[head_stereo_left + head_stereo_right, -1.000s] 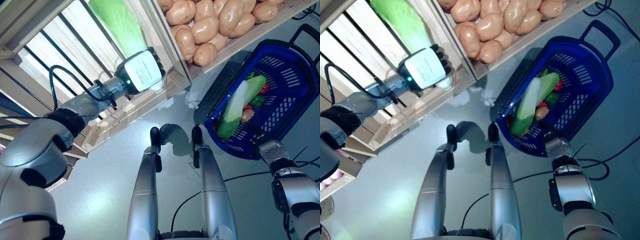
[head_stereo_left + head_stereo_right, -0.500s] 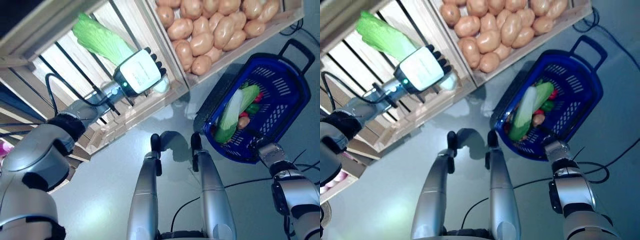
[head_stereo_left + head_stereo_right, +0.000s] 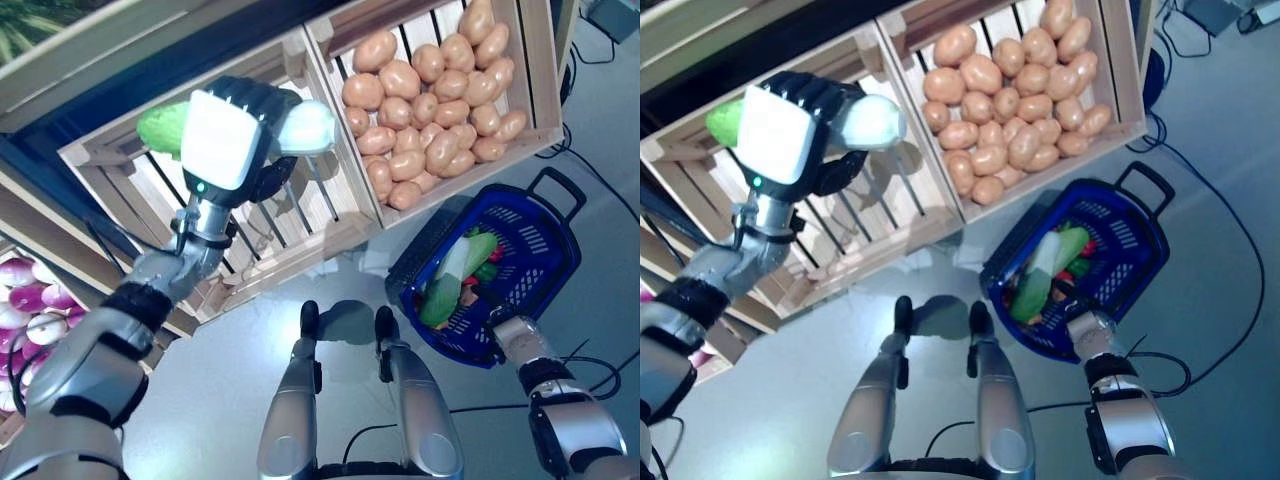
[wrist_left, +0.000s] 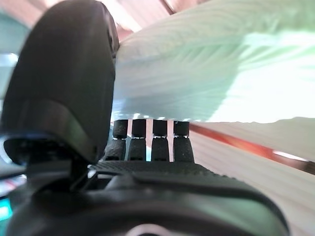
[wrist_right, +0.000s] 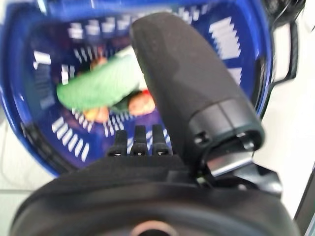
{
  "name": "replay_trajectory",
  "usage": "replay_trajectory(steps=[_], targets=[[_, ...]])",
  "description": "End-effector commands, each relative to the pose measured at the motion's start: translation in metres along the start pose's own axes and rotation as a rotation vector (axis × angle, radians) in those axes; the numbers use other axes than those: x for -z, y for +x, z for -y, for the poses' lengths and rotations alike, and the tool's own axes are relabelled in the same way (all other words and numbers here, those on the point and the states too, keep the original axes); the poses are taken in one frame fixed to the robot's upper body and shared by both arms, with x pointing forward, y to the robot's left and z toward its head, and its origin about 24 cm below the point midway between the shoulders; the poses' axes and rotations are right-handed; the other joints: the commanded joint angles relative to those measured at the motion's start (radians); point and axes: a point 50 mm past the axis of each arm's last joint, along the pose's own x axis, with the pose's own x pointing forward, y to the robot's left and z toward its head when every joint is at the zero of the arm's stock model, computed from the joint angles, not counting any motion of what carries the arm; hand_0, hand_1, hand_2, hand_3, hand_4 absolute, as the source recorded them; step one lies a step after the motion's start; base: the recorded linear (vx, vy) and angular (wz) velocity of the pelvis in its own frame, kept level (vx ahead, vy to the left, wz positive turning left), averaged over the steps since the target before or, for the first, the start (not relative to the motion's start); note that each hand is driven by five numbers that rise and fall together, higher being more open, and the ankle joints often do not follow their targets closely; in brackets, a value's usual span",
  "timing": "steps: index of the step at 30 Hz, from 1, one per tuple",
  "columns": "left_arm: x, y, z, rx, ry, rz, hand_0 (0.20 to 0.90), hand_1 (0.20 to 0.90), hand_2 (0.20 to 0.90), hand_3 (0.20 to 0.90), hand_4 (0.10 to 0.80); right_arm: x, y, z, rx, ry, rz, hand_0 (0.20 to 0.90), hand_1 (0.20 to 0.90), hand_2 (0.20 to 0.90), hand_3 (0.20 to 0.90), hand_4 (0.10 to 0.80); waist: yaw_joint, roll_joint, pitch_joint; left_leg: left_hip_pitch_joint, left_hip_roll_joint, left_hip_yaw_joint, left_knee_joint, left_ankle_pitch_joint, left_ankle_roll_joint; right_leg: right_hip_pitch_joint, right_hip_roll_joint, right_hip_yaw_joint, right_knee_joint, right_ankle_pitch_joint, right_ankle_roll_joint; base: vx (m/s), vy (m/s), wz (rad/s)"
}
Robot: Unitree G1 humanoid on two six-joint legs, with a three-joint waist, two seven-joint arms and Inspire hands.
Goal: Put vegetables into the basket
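My left hand point(image 3: 225, 140) is shut on a long green-and-white cabbage point(image 3: 305, 130) and holds it up in front of the slatted wooden crate point(image 3: 290, 230). The left wrist view shows my fingers point(image 4: 147, 140) curled under the pale cabbage point(image 4: 206, 73). The blue basket point(image 3: 545, 240) stands on the floor at the right. In it lie another long green-white cabbage point(image 3: 445, 285) and small red and green vegetables point(image 3: 487, 268). My right hand point(image 3: 505, 335) is open at the basket's near rim. The right wrist view looks past it into the basket point(image 5: 59, 44).
The stand's wooden crates point(image 3: 530, 60) rise at the back, close behind and to the left of the basket. Grey floor point(image 3: 210, 400) lies between the stand and the basket.
My left hand has lifted the cabbage up and out of the slatted crate. The camera has tilted, so the whole picture has shifted. The basket stays as it was, and my right hand has moved up and a little sideways.
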Motion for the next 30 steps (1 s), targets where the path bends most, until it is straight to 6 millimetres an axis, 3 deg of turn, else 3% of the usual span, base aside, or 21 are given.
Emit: replay_trajectory(steps=[1,6,10,13,18,21,27,30], targets=[[-0.015,0.014,-0.036,-0.468,-0.254,-0.150,0.300,0.300,0.300,0.300,0.400,0.016,0.002,0.055,0.189,-0.072,0.082,0.900,0.900,0.900,0.900,0.800,0.038,-0.028,-0.162,0.027,-0.050,-0.008,-0.027,-0.040,0.014,0.130,-0.026,-0.048,-0.189,0.098,-0.004,0.119,0.031,0.23],[-0.033,-0.015,-0.048,-0.540,-0.533,-0.332,0.300,0.300,0.300,0.300,0.400,0.049,-0.006,0.083,0.226,-0.060,0.026,0.900,0.900,0.900,0.900,0.800,0.055,-0.045,-0.234,0.131,-0.046,-0.026,-0.095,-0.038,0.016,0.246,-0.033,-0.062,-0.279,0.118,0.008,0.151,0.017,0.14],[-0.033,-0.034,-0.049,-0.536,-0.814,-0.547,0.300,0.300,0.300,0.300,0.400,0.069,-0.013,0.099,0.265,-0.099,-0.003,0.900,0.900,0.900,0.900,0.800,0.059,-0.051,-0.283,0.185,-0.042,-0.030,-0.118,-0.041,0.019,0.304,-0.037,-0.074,-0.311,0.128,0.013,0.143,0.022,0.09],[-0.033,-0.047,-0.043,-0.509,-0.951,-0.664,0.300,0.300,0.300,0.300,0.400,0.078,-0.016,0.102,0.280,-0.120,-0.020,0.900,0.900,0.900,0.900,0.800,0.061,-0.053,-0.309,0.215,-0.040,-0.027,-0.121,-0.045,0.020,0.335,-0.040,-0.078,-0.326,0.136,0.015,0.131,0.022,0.10],[-0.038,-0.087,-0.010,-0.435,-1.536,-1.072,0.300,0.300,0.300,0.300,0.400,0.099,-0.023,0.106,0.310,-0.168,-0.065,0.900,0.900,0.900,0.900,0.800,0.068,-0.048,-0.359,0.263,-0.038,-0.011,-0.113,-0.061,0.027,0.387,-0.052,-0.088,-0.343,0.148,0.018,0.111,0.035,0.01],[-0.053,-0.095,0.003,-0.447,-1.819,-1.159,0.300,0.300,0.300,0.300,0.400,0.102,-0.023,0.105,0.314,-0.216,-0.056,0.900,0.900,0.900,0.900,0.800,0.069,-0.044,-0.369,0.285,-0.043,-0.006,-0.102,-0.072,0.034,0.403,-0.058,-0.089,-0.337,0.150,0.019,0.072,0.043,-0.03],[-0.070,-0.101,0.019,-0.431,-2.032,-1.331,0.300,0.300,0.300,0.300,0.400,0.097,-0.021,0.104,0.307,-0.264,-0.024,0.900,0.900,0.900,0.900,0.800,0.060,-0.037,-0.393,0.327,-0.052,-0.004,-0.108,-0.087,0.048,0.426,-0.066,-0.077,-0.335,0.154,0.026,0.061,0.024,-0.03],[-0.079,-0.098,0.024,-0.311,-2.116,-1.333,0.300,0.300,0.300,0.300,0.400,0.098,-0.022,0.106,0.287,-0.291,-0.029,0.900,0.900,0.900,0.900,0.800,0.052,-0.032,-0.410,0.342,-0.052,0.001,-0.114,-0.093,0.052,0.432,-0.068,-0.070,-0.339,0.156,0.030,0.053,0.014,-0.05]])
